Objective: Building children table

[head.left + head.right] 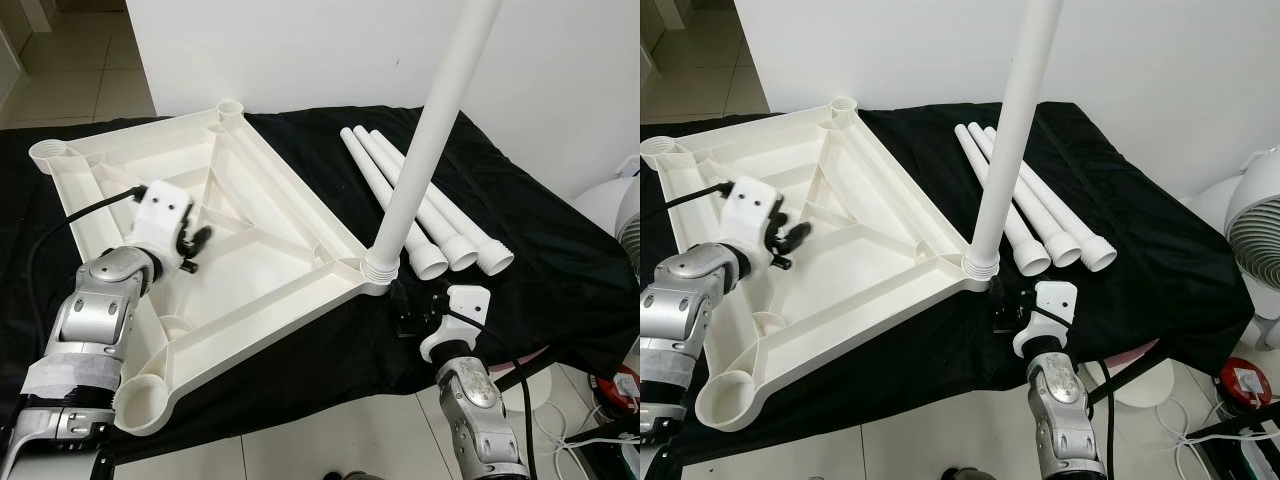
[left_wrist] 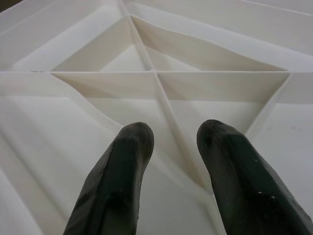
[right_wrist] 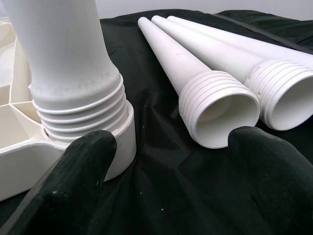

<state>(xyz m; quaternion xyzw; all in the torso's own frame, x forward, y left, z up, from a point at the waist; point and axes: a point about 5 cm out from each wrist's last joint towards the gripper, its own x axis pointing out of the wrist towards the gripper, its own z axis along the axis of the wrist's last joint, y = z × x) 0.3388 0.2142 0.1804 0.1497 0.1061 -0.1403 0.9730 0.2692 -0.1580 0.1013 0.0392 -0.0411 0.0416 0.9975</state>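
The white table top [image 1: 262, 215] lies upside down on a black cloth [image 1: 540, 240], ribs facing up. One white leg [image 1: 428, 145] stands upright in its near right corner socket [image 1: 378, 266], threads partly showing [image 3: 80, 115]. Three loose legs [image 1: 405, 195] lie side by side on the cloth to the right, threaded ends [image 3: 219, 110] toward me. My left gripper [image 1: 195, 246] hovers open over the ribbed underside [image 2: 156, 93], holding nothing. My right gripper [image 1: 415, 322] is wide open low on the cloth, between the standing leg's base and the nearest loose leg.
Open corner sockets sit at the far left [image 1: 48, 152], far middle [image 1: 230, 107] and near left [image 1: 145, 402]. A white fan [image 1: 1260, 225] stands at the right beyond the cloth's edge. A red object [image 1: 1246, 382] and cables lie on the tiled floor.
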